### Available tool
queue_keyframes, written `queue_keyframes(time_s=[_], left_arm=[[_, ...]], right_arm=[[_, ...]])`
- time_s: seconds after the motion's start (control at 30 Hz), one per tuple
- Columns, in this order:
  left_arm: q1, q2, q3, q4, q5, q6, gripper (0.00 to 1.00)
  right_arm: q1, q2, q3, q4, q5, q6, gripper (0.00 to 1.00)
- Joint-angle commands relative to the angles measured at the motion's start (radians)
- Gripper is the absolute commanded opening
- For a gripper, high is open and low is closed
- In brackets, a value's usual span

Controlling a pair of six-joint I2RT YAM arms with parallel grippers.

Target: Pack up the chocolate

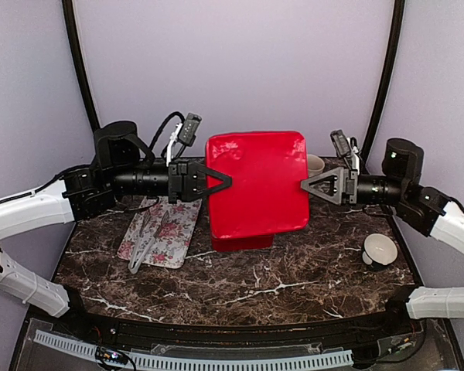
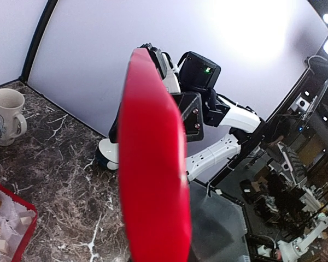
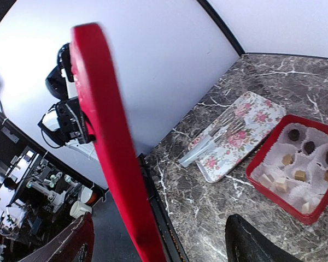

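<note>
A red lid [image 1: 257, 182] hangs tilted in the air above the red box [image 1: 243, 241]. My left gripper [image 1: 226, 182] is shut on the lid's left edge; in the left wrist view the lid [image 2: 153, 180] hides the fingers. My right gripper [image 1: 303, 185] meets the lid's right edge. In the right wrist view its jaws stand wide open [image 3: 159, 221], with the lid [image 3: 106, 136] edge-on near one finger. The box [image 3: 273, 194] holds the chocolate in white paper cups: dark balls [image 3: 309, 146] and tan pieces [image 3: 300, 175]. A box corner shows in the left wrist view [image 2: 27, 229].
A floral tray [image 1: 161, 232] with clear tongs [image 1: 143, 249] lies left of the box. A white mug [image 2: 5, 117] stands at the back right, mostly behind the lid. A small white cup [image 1: 379, 251] sits at the right.
</note>
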Motion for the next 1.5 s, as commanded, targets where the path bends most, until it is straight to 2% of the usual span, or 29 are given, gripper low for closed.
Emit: queue_keyframes(time_s=[0.0, 0.23, 0.27, 0.3, 0.37, 0.53, 0.63, 0.8, 0.9, 1.07, 1.23, 1.47], left_arm=[[0.031, -0.013, -0.038, 0.195, 0.063, -0.139, 0.06], [0.082, -0.005, -0.09, 0.23, 0.046, -0.227, 0.09], [0.088, -0.004, -0.095, 0.221, 0.035, -0.233, 0.09], [0.094, -0.003, -0.101, 0.22, 0.031, -0.24, 0.1], [0.104, 0.0, -0.114, 0.233, 0.027, -0.258, 0.1], [0.125, 0.015, -0.14, 0.273, 0.032, -0.303, 0.12], [0.151, 0.016, -0.155, 0.265, 0.021, -0.317, 0.18], [0.227, -0.014, -0.162, 0.073, -0.093, -0.323, 0.54], [0.262, -0.055, -0.16, -0.081, -0.23, -0.29, 0.7], [0.336, -0.041, -0.164, -0.19, -0.337, -0.253, 0.74], [0.347, 0.137, -0.059, -0.25, -0.325, -0.161, 0.71], [0.351, 0.315, 0.035, -0.263, -0.325, -0.137, 0.66]], right_arm=[[0.065, 0.048, 0.084, 0.094, -0.028, 0.006, 0.83], [0.076, 0.109, 0.134, 0.102, -0.028, 0.006, 0.83], [0.076, 0.121, 0.14, 0.1, -0.116, 0.074, 0.4], [0.076, 0.132, 0.144, 0.109, -0.142, 0.1, 0.24], [0.076, 0.156, 0.138, 0.16, -0.163, 0.151, 0.15], [0.073, 0.199, 0.124, 0.276, -0.197, 0.253, 0.0], [0.059, 0.22, 0.127, 0.297, -0.203, 0.288, 0.0], [-0.017, 0.266, 0.125, 0.267, -0.18, 0.327, 0.0], [-0.069, 0.337, 0.12, 0.275, -0.175, 0.363, 0.0], [-0.076, 0.539, 0.166, 0.353, -0.19, 0.414, 0.0], [-0.077, 0.736, 0.265, 0.346, -0.208, 0.407, 0.0], [-0.079, 0.915, 0.389, 0.346, -0.228, 0.406, 0.0]])
